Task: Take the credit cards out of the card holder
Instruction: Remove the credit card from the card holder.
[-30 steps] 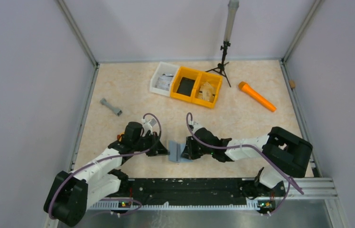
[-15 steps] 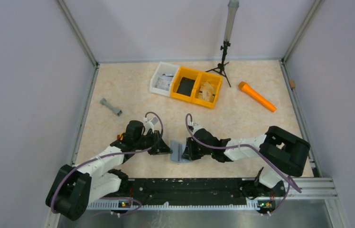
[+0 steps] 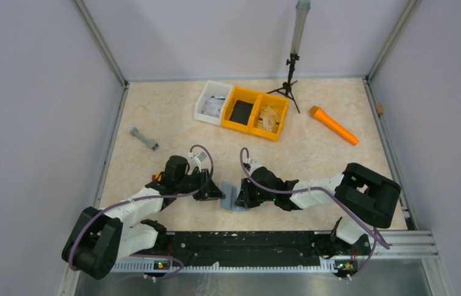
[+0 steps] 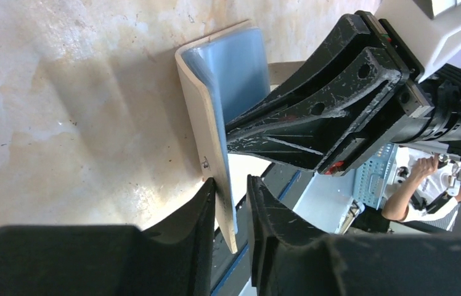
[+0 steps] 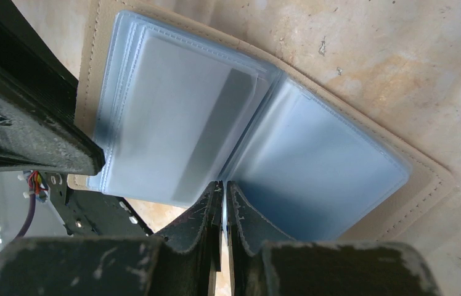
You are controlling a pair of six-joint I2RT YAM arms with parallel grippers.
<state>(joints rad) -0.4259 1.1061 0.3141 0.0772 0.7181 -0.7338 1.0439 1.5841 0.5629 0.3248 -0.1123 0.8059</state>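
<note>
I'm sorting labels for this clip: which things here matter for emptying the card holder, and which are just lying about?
Job: card holder; card in its sleeve; left gripper; right gripper.
Lying about: yellow bin; white bin; orange cylinder; grey dumbbell; tripod.

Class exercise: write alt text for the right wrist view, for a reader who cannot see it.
An open card holder, tan-edged with blue-grey plastic inside, fills the view. The right gripper pinches its plastic at the fold.

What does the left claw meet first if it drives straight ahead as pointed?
The card holder, whose upright cover sits between the left claw fingers; the right claw lies just behind it, depth unclear.
</note>
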